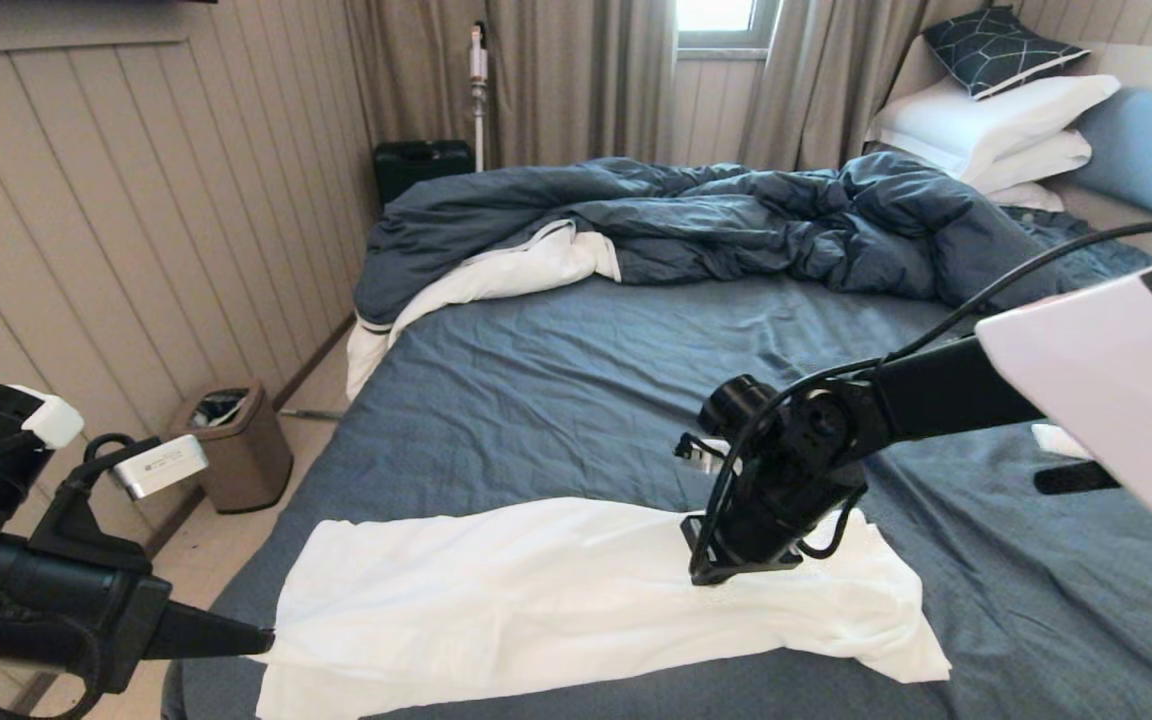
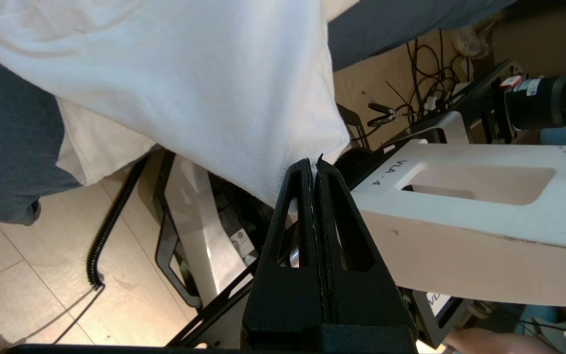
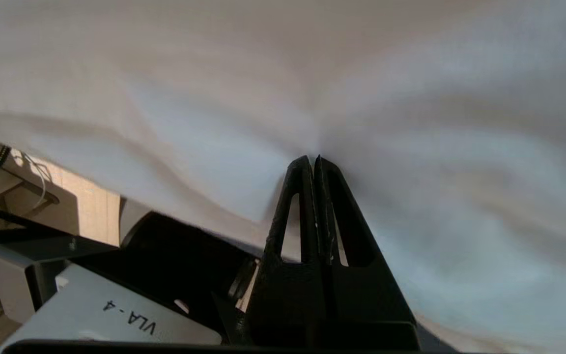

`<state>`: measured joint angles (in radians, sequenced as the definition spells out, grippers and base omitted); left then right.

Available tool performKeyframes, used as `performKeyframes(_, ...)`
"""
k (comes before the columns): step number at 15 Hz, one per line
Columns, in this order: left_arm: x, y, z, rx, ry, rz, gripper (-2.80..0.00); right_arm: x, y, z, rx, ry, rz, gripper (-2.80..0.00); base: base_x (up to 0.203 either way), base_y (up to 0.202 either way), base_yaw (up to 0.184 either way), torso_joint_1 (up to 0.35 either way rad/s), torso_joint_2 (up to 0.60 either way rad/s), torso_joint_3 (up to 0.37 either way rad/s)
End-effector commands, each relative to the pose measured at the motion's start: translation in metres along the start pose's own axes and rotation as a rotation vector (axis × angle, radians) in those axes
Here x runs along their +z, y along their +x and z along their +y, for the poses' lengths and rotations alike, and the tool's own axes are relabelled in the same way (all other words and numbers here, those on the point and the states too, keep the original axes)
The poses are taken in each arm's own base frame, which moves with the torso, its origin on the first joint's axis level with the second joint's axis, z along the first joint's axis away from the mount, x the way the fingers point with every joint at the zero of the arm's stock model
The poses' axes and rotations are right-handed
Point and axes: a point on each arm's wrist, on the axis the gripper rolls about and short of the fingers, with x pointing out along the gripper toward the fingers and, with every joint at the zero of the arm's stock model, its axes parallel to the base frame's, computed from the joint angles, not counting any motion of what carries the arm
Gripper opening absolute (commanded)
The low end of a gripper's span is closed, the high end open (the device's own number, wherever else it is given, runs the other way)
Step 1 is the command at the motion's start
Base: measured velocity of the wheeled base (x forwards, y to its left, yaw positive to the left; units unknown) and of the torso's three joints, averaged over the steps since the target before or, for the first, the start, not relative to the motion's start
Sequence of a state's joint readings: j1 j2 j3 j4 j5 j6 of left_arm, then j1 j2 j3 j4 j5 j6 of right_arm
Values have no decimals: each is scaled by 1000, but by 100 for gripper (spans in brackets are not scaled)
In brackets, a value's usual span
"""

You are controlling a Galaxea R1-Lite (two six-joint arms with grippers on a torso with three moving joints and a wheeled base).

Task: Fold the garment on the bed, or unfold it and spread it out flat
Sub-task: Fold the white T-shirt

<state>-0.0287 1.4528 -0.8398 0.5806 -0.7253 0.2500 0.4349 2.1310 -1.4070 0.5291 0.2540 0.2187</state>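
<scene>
A white garment lies in a long band across the near edge of the bed, which has a dark blue-grey sheet. My left gripper is at the garment's left corner, off the bed's side, shut on that corner. The left wrist view shows the cloth pulled into the closed tips of the left gripper. My right arm's wrist hangs over the garment's right part and hides the fingers there. In the right wrist view the right gripper is shut, and the white cloth puckers at its tips.
A rumpled blue duvet fills the far half of the bed, with white pillows at the right. A brown bin stands on the floor by the left wall. A dark case sits at the back.
</scene>
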Motion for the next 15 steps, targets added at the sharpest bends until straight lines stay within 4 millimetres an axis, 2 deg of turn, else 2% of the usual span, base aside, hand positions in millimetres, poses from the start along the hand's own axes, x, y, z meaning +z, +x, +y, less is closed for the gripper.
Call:
performKeyframes(1, 2, 4, 4, -9, -16, 17, -280, -19, -13, -1, 4, -7, -19, -280, 0, 0, 0, 0, 0, 0)
performKeyframes(6, 7, 9, 12, -17, -25, 15, -280, -41, -11, -11, -5, 13, 12, -280, 0, 0, 0, 0, 0, 0)
performKeyframes(8, 8, 9, 14, -18, -32, 10, -280, -41, -20, -9, 2, 3, -29, -280, 0, 0, 0, 0, 0, 0)
performKeyframes(13, 17, 0, 15, -22, -33, -38, -280, -37, -62, -6, 17, -14, -167, -280, 0, 0, 0, 0, 0, 0)
performKeyframes(15, 22, -3, 14, -25, -34, -58, -280, -31, -62, -3, 25, -24, -179, -280, 0, 0, 0, 0, 0, 0)
